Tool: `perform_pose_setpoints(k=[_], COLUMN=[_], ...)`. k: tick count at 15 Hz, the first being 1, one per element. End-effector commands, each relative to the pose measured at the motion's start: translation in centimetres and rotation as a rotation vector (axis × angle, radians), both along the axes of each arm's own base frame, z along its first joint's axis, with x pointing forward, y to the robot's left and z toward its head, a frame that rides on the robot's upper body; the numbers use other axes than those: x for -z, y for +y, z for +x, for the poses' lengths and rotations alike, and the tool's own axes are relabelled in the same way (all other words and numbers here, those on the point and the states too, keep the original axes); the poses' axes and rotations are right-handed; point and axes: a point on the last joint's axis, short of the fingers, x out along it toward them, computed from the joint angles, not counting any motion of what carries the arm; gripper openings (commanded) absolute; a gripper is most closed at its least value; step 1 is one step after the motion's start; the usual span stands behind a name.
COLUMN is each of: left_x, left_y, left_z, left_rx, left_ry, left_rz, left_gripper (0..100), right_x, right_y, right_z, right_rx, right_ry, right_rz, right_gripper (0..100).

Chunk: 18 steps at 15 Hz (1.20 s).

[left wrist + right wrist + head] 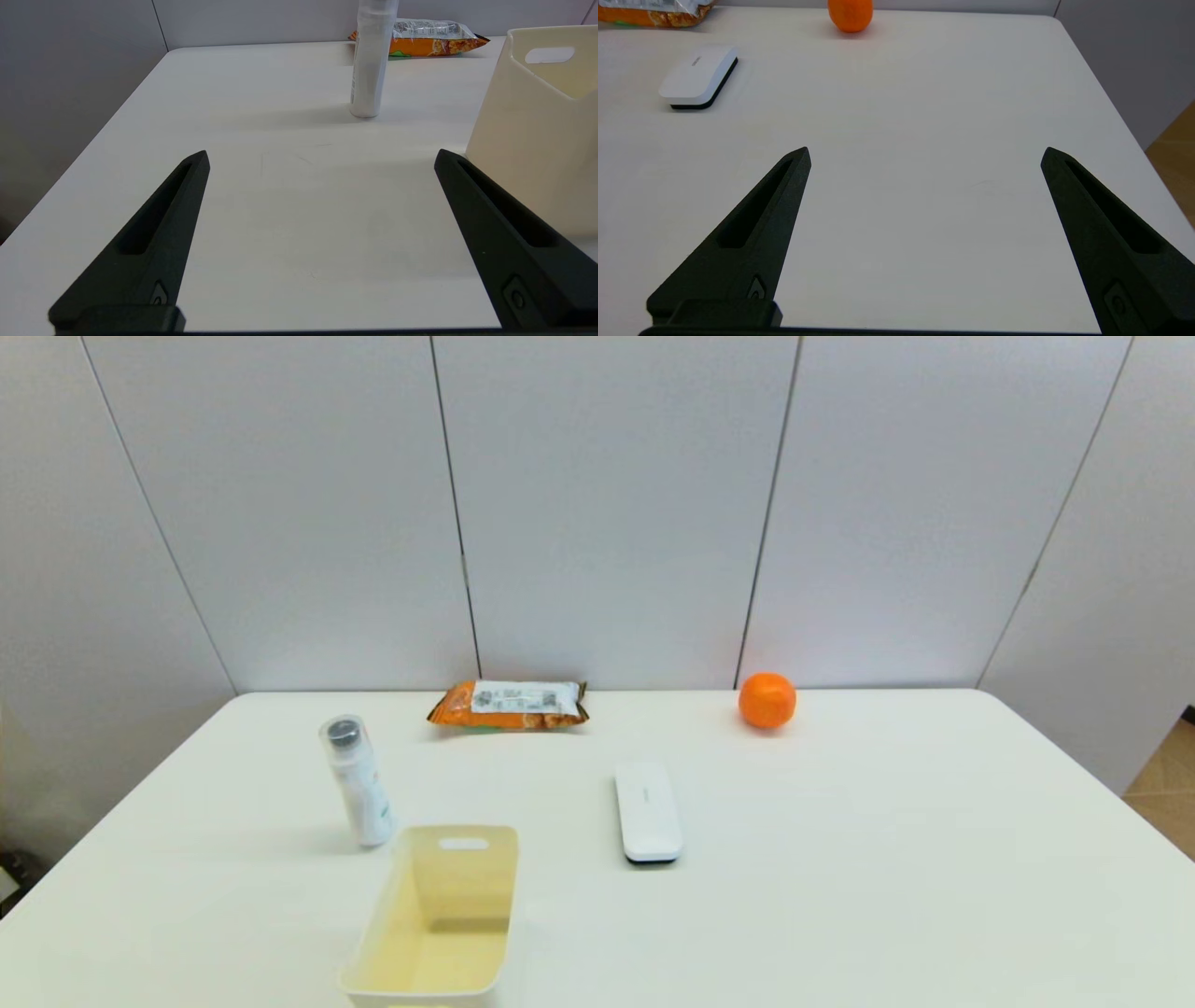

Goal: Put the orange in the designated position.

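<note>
My right hand (pixel 924 154) sits low over the near right of the worktop (pixel 887 859), fingers spread wide with nothing between them, aimed toward the orange (pixel 850 14) so I judge it the reaching arm. My left hand (pixel 322 156) is likewise wide apart and empty, parked beside the cream bin (pixel 537 126). Neither hand shows from the head camera. Farther out lie the white remote (pixel 648 812) and an upright bottle (pixel 358 779). The orange rests at the far edge, right of the snack packet (pixel 509 704), well apart from both hands. I see no mark for the designated position.
</note>
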Motion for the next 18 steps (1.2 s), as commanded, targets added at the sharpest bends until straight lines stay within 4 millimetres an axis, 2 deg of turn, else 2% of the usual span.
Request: perform_pose_setpoints(k=[1, 3, 6, 10, 14, 18], left_x=[0.0, 0.0, 0.0, 0.0, 0.0, 0.0], left_y=[0.0, 0.0, 0.0, 0.0, 0.0, 0.0], left_z=[0.0, 0.0, 0.0, 0.0, 0.0, 0.0], left_rx=[0.000, 0.000, 0.000, 0.000, 0.000, 0.000], left_ry=[0.000, 0.000, 0.001, 0.001, 0.001, 0.001], left_rz=[0.002, -0.001, -0.004, -0.004, -0.004, -0.004], left_gripper=[100, 100, 100, 100, 100, 100], right_x=[-8.3, -9.4, -9.5, -6.9, -3.0, 0.1], right_y=[0.1, 0.4, 0.8, 1.8, 2.7, 3.9], right_z=[8.6, 13.9, 22.2, 30.5, 37.0, 40.6], right_rx=[-0.031, -0.050, -0.067, -0.129, -0.191, -0.225], right_ry=[0.240, 0.338, 0.468, 0.585, 0.674, 0.746], right_rz=[-0.051, -0.060, -0.064, -0.144, -0.216, -0.227], right_gripper=[100, 100, 100, 100, 100, 100])
